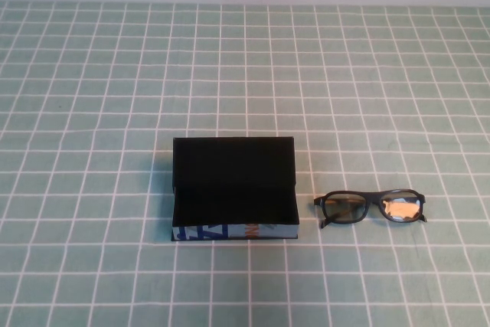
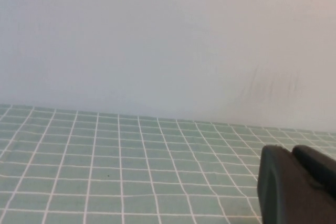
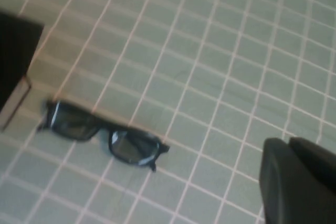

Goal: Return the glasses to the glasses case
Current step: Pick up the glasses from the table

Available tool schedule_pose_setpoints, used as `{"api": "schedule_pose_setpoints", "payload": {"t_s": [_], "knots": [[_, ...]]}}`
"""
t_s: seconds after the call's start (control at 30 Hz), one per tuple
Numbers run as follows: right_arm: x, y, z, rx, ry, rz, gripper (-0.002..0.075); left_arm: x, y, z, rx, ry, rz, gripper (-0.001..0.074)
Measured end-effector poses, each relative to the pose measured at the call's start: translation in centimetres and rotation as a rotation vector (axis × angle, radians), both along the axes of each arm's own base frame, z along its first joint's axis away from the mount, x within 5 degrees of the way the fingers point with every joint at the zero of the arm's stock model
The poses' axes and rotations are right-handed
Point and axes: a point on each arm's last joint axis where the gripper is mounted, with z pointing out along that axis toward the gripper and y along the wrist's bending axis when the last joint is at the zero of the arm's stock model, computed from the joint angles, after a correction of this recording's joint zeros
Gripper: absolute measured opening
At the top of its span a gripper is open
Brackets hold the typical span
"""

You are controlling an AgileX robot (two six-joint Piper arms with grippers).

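Observation:
The glasses case (image 1: 233, 189) is a black box that stands open near the table's middle front. Its lid is tipped back and its light blue printed front side (image 1: 233, 231) faces me. It holds nothing. The black-framed glasses (image 1: 370, 207) lie on the cloth just right of the case, apart from it, arms folded. In the right wrist view the glasses (image 3: 102, 135) lie beside a corner of the case (image 3: 13, 61). My right gripper (image 3: 289, 144) is above the cloth, off to one side of them, shut and empty. My left gripper (image 2: 292, 153) is shut and empty, facing the back wall. Neither gripper shows in the high view.
A green cloth with a white grid (image 1: 115, 97) covers the table. A plain pale wall (image 2: 157, 40) rises behind the far edge. No other objects are in view.

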Motion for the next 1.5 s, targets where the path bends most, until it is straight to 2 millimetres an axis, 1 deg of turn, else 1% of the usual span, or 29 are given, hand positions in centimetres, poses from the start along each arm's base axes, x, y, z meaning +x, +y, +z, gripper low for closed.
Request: {"api": "schedule_pose_setpoints", "payload": {"t_s": [0.1, 0.13, 0.23, 0.33, 0.4, 0.53, 0.6, 0.67, 0.83, 0.87, 0.93, 1.1, 1.33, 1.5], "knots": [[3.2, 2.1, 0.0, -0.183, 0.143, 0.282, -0.0011, 0.0, 0.0, -0.2, 0.0, 0.018, 0.004, 0.0001], [4.0, 3.0, -0.3, -0.242, 0.186, 0.391, -0.0011, 0.0, 0.0, -0.2, 0.001, 0.024, 0.005, 0.0001], [6.3, 5.6, -1.6, -0.352, 0.261, 0.63, -0.0011, 0.1, 0.1, -0.4, 0.001, 0.045, 0.01, 0.0001], [8.2, 7.7, -3.8, -0.395, 0.316, 0.76, -0.0011, 0.1, 0.1, -0.5, 0.005, 0.059, 0.015, 0.0001], [9.3, 8.6, -5.5, -0.407, 0.362, 0.806, -0.0011, 0.1, 0.1, -0.6, 0.025, 0.062, 0.018, 0.0001], [10.8, 9.5, -8.3, -0.409, 0.432, 0.838, -0.0003, 0.1, 0.2, -0.6, 0.093, 0.052, 0.026, 0.0001], [11.4, 9.7, -9.2, -0.408, 0.447, 0.837, 0.0029, 0.1, 0.2, -0.6, 0.108, 0.049, 0.027, 0.0001], [12.0, 9.9, -10.0, -0.407, 0.45, 0.834, 0.0089, 0.1, 0.2, -0.6, 0.112, 0.048, 0.027, 0.0001], [13.6, 10.4, -12.6, -0.405, 0.468, 0.825, 0.0315, 0.1, 0.2, -0.6, 0.116, 0.048, 0.028, 0.0001], [13.8, 10.4, -13.0, -0.405, 0.474, 0.825, 0.0349, 0.1, 0.2, -0.6, 0.119, 0.047, 0.028, 0.0001], [14.3, 10.6, -14.0, -0.404, 0.484, 0.824, 0.0385, 0.1, 0.2, -0.6, 0.12, 0.047, 0.028, 0.0001], [15.2, 10.9, -16.1, -0.417, 0.508, 0.858, 0.0407, 0.1, 0.2, -0.6, 0.124, 0.048, 0.029, 0.0001], [15.9, 11.1, -18.8, -0.411, 0.557, 0.875, 0.041, 0.1, 0.2, -0.6, 0.125, 0.048, 0.029, 0.0001], [16.3, 11.6, -21.2, -0.365, 0.612, 0.879, 0.04, 0.1, 0.2, -0.6, 0.125, 0.048, 0.029, 0.0001]]}}
